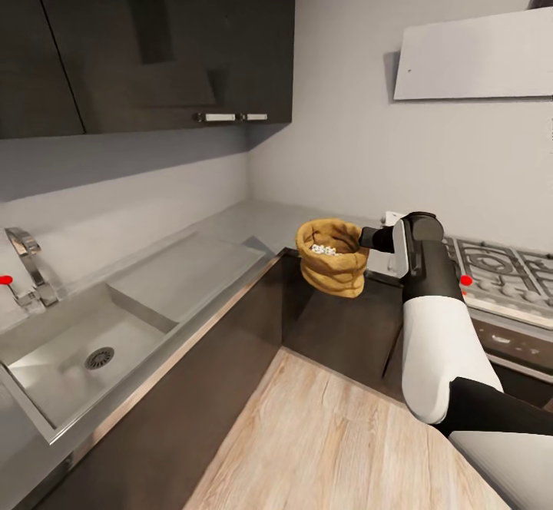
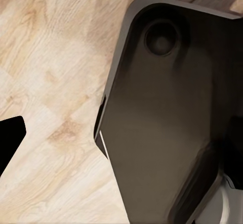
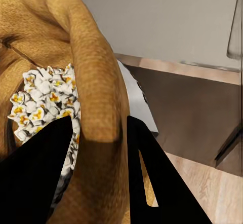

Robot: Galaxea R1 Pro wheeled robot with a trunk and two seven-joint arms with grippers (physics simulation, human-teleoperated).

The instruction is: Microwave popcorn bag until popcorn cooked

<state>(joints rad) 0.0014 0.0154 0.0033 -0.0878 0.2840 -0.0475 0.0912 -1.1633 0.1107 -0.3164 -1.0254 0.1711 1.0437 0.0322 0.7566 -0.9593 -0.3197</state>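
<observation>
Two black fingers [image 3: 40, 178] of the right gripper [image 3: 98, 173] sit closest in the right wrist view, one inside the popcorn bag [image 3: 86, 77] and one outside, pinching its rolled rim between them. From the head view, the right gripper [image 1: 367, 239] is closed on that rim at the side nearest the white and black forearm, and the popcorn bag [image 1: 332, 258] hangs in the air above the dark corner cabinet [image 1: 330, 326], clear of the countertop [image 1: 230, 226] and beside the gas hob [image 1: 499, 264].

This sack is tan-brown, squat and wider than tall, with horizontal wrinkled folds stacked down its sides and a thick rolled lip. It stands upright with its mouth opening upward, tipped slightly toward the camera, its short axis roughly vertical. Inside lies the popcorn [image 1: 323, 250], small whitish pieces; the right wrist view shows the popcorn [image 3: 43, 100] as puffed white bits with yellow centres, heaped against the inner wall.

To the left, a steel sink [image 1: 77, 349] with a tap [image 1: 27, 264] is set into the countertop, under dark glossy wall cabinets [image 1: 146, 41].

Whether the left gripper is open or closed cannot be told; its wrist view takes in wooden floor [image 2: 45, 72] and a dark robot part [image 2: 167, 117].
</observation>
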